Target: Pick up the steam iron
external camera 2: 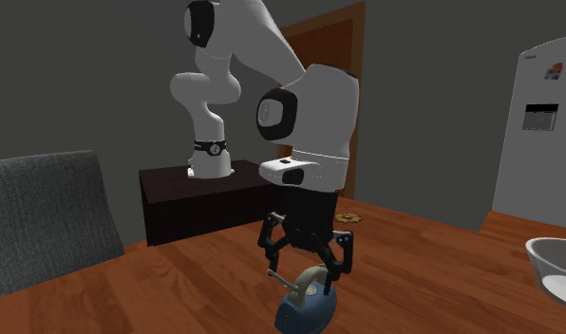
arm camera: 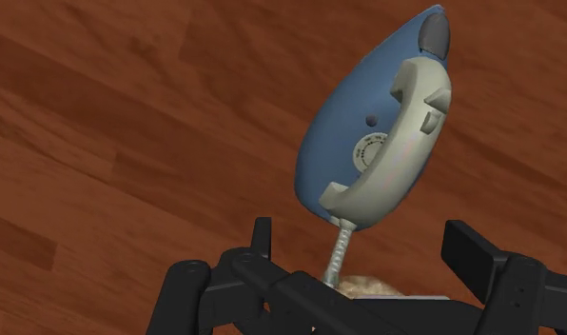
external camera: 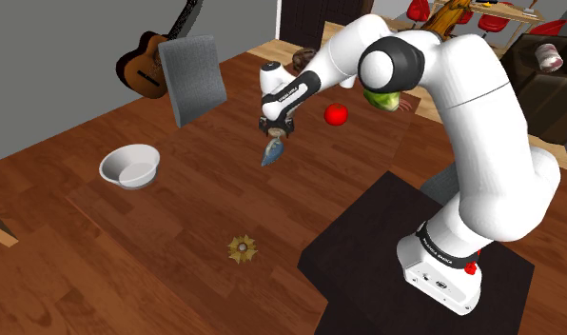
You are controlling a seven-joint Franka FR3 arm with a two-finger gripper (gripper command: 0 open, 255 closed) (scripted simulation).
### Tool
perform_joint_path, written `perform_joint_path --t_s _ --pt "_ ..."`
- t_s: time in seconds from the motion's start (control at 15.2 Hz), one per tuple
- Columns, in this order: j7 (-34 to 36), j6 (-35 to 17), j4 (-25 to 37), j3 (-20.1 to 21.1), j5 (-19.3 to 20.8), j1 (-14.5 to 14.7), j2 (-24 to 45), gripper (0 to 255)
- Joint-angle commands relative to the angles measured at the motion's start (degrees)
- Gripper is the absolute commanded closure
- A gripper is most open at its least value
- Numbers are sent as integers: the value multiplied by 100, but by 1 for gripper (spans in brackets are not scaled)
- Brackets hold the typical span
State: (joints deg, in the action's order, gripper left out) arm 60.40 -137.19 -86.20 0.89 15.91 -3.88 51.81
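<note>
The steam iron point(external camera: 274, 151) has a blue body and a grey handle, and it lies on the brown wooden table point(external camera: 177, 219). In the second exterior view the iron point(external camera 2: 305, 306) sits right under my black gripper point(external camera 2: 308, 270), whose fingers are spread to either side of the handle's top. My gripper point(external camera: 275, 130) hangs just above it in the shoulder view. In the wrist view the iron point(arm camera: 367, 133) lies just beyond my gripper point(arm camera: 362, 236), its short ribbed cord stub pointing back between the open fingers. Neither finger touches it.
A white bowl point(external camera: 129, 167) stands toward the shoulder view's left, and a grey chair back point(external camera: 194, 78) rises at the table's far edge. A red round fruit point(external camera: 336, 114) lies close behind the gripper. A small gold star-shaped object point(external camera: 242, 249) lies nearer. The black stand point(external camera: 367, 247) is at lower right.
</note>
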Motion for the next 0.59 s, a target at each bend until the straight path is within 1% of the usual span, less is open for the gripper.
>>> perform_joint_path --t_s 0.0,0.07,0.13,0.53 --pt "10 -34 41 -5 4 5 72 0" --pt "10 -33 42 -5 4 5 72 0" --pt "8 -35 44 -6 5 3 76 255" --pt "6 -37 43 -6 5 1 77 255"
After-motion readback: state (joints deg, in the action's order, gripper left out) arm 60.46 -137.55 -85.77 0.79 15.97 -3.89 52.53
